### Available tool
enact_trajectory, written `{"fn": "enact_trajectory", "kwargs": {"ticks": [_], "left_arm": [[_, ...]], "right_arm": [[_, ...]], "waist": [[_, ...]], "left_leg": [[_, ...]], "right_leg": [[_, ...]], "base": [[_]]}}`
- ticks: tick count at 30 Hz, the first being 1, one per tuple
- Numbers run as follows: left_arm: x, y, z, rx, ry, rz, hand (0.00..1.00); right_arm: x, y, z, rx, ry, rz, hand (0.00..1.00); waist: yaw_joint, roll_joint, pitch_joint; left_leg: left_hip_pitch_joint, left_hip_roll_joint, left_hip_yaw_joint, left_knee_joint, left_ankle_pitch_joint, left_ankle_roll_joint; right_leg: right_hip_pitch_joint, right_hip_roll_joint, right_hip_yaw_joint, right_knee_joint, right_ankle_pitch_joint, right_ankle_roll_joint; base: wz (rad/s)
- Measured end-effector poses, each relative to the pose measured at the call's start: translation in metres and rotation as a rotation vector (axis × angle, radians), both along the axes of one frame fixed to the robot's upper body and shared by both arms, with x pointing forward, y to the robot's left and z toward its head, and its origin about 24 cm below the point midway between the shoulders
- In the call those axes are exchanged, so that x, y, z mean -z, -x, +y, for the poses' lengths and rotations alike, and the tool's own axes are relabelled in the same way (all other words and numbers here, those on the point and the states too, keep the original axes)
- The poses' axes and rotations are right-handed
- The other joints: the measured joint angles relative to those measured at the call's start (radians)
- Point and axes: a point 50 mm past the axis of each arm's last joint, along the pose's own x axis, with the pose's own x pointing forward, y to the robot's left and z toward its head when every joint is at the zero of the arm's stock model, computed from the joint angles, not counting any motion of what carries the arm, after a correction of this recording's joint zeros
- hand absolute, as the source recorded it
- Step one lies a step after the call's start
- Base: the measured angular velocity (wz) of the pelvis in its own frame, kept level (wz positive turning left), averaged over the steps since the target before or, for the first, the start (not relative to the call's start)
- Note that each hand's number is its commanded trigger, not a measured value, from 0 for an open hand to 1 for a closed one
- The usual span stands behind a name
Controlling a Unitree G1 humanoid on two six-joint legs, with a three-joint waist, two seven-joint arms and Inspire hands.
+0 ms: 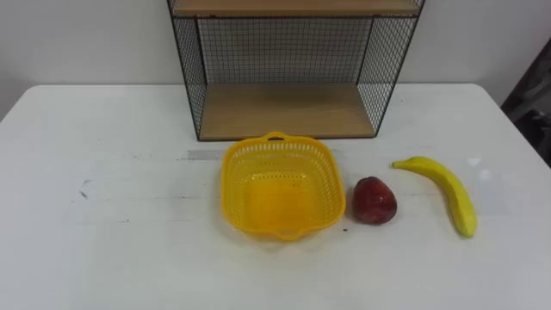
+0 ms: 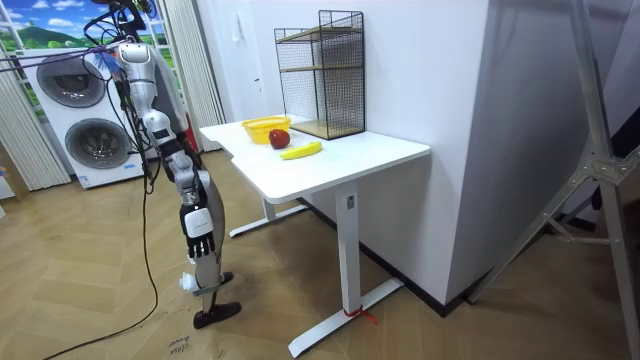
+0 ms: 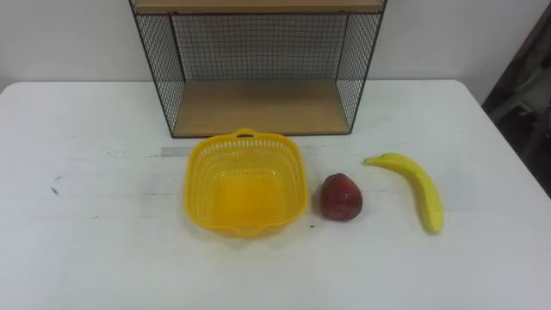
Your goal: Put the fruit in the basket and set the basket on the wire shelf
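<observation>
An empty yellow plastic basket (image 1: 281, 188) sits on the white table (image 1: 103, 172), just in front of the wire shelf (image 1: 288, 65). A dark red apple (image 1: 374, 201) lies close to the basket's right side, apart from it. Farther right a yellow banana (image 1: 448, 191) lies on the table, its stem toward the basket. In the room view I stand on the wooden floor at the table's long front side, a step back from it, with my right hand (image 2: 187, 137) low by my body and off the table.
The wire shelf has a wooden bottom board (image 1: 284, 110) open to the front and a second board (image 1: 293, 7) above it. The table's right edge (image 1: 538, 155) lies close to the banana. Two washing machines (image 2: 75, 110) stand behind me.
</observation>
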Motion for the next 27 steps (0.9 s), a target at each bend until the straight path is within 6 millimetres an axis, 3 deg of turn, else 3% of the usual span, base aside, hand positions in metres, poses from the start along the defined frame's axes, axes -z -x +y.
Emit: {"fn": "enact_trajectory", "kwargs": {"ticks": [14,18,23,27], "left_arm": [[0.000,-0.002,-0.001,-0.003,0.012,-0.015,0.00],[0.000,-0.003,0.001,-0.013,-0.008,-0.047,0.00],[-0.001,0.003,0.004,-0.043,-0.037,-0.049,0.00],[-0.002,0.007,0.008,-0.089,-0.062,-0.054,0.00]], "right_arm": [[0.000,-0.007,-0.001,0.103,0.035,-0.064,0.00],[0.000,-0.008,-0.004,0.254,0.077,-0.124,0.00],[0.000,0.008,-0.007,0.505,0.138,-0.119,0.00],[-0.001,0.019,-0.008,0.859,0.201,-0.134,0.00]], "waist": [[0.000,-0.009,0.0010],[-0.002,-0.009,0.0011],[-0.002,-0.004,0.0012],[-0.014,0.001,0.0033]], "left_leg": [[0.000,0.000,0.001,0.002,0.000,0.000],[0.000,-0.001,0.004,0.003,0.000,0.000],[0.002,0.000,0.006,0.003,0.000,0.000],[0.002,0.001,0.010,0.001,0.000,0.000]], "right_leg": [[0.000,0.000,0.006,0.000,0.000,0.000],[0.000,0.000,0.003,0.000,0.000,0.000],[0.002,0.000,0.006,0.003,-0.001,0.001],[0.003,0.000,0.006,0.002,-0.001,0.000]], "base": [[0.00],[0.00],[0.00],[0.00]]}}
